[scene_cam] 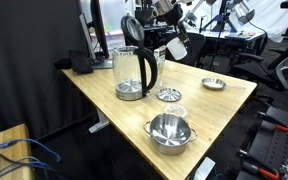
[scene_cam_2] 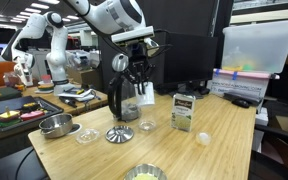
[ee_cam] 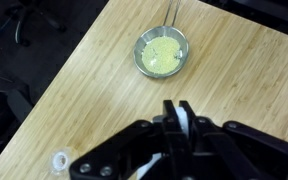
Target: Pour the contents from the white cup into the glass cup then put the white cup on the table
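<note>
My gripper (scene_cam: 170, 38) hangs above the table (scene_cam: 99, 92), just beside the top of the glass cup (scene_cam: 132, 74), a tall clear jug with a black handle and its lid up. The gripper is shut on the rim of the white cup (scene_cam: 177, 46), which is held in the air and tilted. In an exterior view the white cup (scene_cam_2: 120, 63) sits level with the open top of the glass cup (scene_cam_2: 124, 100). In the wrist view a white sliver of the cup (ee_cam: 182, 120) shows between the shut fingertips of the gripper (ee_cam: 178, 104). What the cup holds is hidden.
A steel bowl (scene_cam: 169, 130), a round lid (scene_cam: 169, 95), a small glass dish (scene_cam: 174, 110) and a small metal dish (scene_cam: 214, 83) stand on the table. A carton (scene_cam_2: 184, 112), a white ball (scene_cam_2: 204, 138) and a bowl of yellowish powder (ee_cam: 161, 53) are also there.
</note>
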You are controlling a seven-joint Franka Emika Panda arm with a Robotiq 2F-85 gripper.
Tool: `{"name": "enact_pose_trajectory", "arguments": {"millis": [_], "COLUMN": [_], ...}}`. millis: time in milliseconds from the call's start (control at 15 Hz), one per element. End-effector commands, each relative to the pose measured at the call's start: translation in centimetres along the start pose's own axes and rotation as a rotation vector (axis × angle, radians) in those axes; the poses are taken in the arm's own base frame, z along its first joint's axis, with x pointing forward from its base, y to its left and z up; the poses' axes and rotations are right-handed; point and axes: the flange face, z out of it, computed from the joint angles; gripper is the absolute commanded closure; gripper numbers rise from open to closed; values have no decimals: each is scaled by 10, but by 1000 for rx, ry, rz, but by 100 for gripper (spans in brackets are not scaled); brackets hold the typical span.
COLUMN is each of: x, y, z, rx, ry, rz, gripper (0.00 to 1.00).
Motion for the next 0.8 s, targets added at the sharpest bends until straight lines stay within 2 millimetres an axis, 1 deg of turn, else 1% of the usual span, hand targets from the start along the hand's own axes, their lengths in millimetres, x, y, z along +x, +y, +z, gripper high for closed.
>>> {"name": "enact_pose_trajectory", "arguments": {"millis": [0, 333, 733], "x": [1, 19, 46], "y": [1, 1, 11], "z": [-2, -13, 0], "rx": [-12, -21, -127], "ry": [-9, -69, -283], "rz": [-4, -22, -1], "gripper": [98, 98, 98]}}
